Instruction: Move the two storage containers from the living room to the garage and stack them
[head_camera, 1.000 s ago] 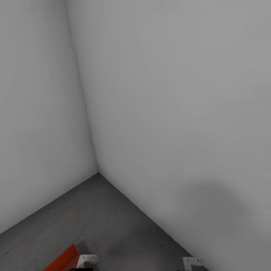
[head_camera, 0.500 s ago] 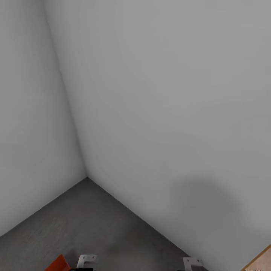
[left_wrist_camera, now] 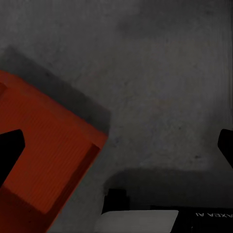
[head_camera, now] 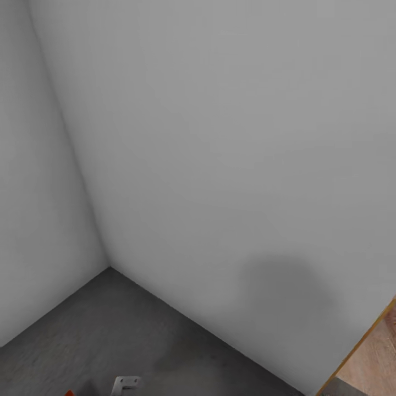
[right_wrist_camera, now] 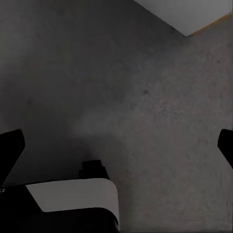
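both end effectors gape over floor (right_wrist_camera: 145, 97); left (left_wrist_camera: 116, 145) near container (left_wrist_camera: 43, 160).

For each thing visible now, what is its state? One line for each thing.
storage container: lying on the concrete, not gripped.
left gripper: open, fingers wide apart, empty.
right gripper: open, empty, above bare concrete.
floor: dark grey concrete, meeting two pale walls at a corner.
doorway: open onto wood planks.
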